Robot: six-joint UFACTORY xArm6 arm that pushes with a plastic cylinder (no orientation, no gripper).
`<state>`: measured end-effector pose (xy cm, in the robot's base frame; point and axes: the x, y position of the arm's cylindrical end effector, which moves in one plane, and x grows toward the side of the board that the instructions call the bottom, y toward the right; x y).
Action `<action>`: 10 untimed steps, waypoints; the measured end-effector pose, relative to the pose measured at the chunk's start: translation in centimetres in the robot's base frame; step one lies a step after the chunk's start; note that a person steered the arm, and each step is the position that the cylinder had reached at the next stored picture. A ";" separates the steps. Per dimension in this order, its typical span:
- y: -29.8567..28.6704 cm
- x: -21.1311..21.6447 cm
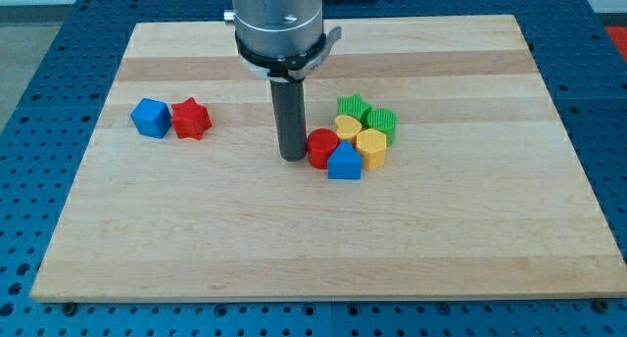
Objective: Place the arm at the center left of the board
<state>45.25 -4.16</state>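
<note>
My tip (292,157) rests on the wooden board (196,249) near its middle, just left of a red cylinder (321,147) at the edge of a tight cluster. The rod stands upright, long axis vertical, holding nothing. Reaching center left probably means sliding toward the view's left, below the blue cube (150,118) and red star (191,119).

Wooden board (196,239) carries 8 blocks in 2 groups.
</note>
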 end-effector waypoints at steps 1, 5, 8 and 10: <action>-0.5 0.1; -19.0 0.6; -25.6 -3.2; -23.0 -5.1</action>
<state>40.17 -27.14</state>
